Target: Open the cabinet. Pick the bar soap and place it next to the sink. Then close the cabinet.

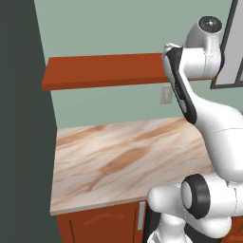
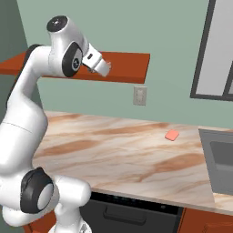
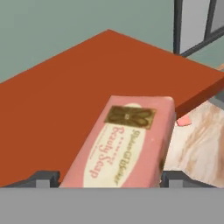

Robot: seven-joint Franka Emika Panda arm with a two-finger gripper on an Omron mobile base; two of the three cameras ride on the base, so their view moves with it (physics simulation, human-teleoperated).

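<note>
White robot arm [image 2: 22, 123] rises at lower left of the right base view and bends to upper left. In the left base view, the arm [image 1: 213, 128] takes up the right side. Marble-patterned beige table [image 2: 113, 150] spans the middle, [image 1: 118, 161] centre-left in the left view. Red-brown flat wall shelf [image 2: 132, 63] runs across upper left, also [image 1: 104, 71] and [image 3: 65, 96]. Dark-framed window [image 2: 214, 54] at upper right. Dull grey metal sink [image 2: 218, 159] at the right edge, set in the table. White wall outlet plate [image 2: 140, 95] just below the shelf's right end. Gripper [image 2: 103, 69] upper left, in front of the shelf; in the hand view the gripper [image 3: 109, 177] has a pink boxed bar labelled "Beauty Soap" [image 3: 127, 144] between its tips. Contact is cut off at the bottom, so can't tell whether it's clamped or released. Small flat coral-pink pad lies on the table centre-right, near the sink's left rim, apart from it; it shows as a pink sliver [image 3: 183, 120] at the right of the hand view.
</note>
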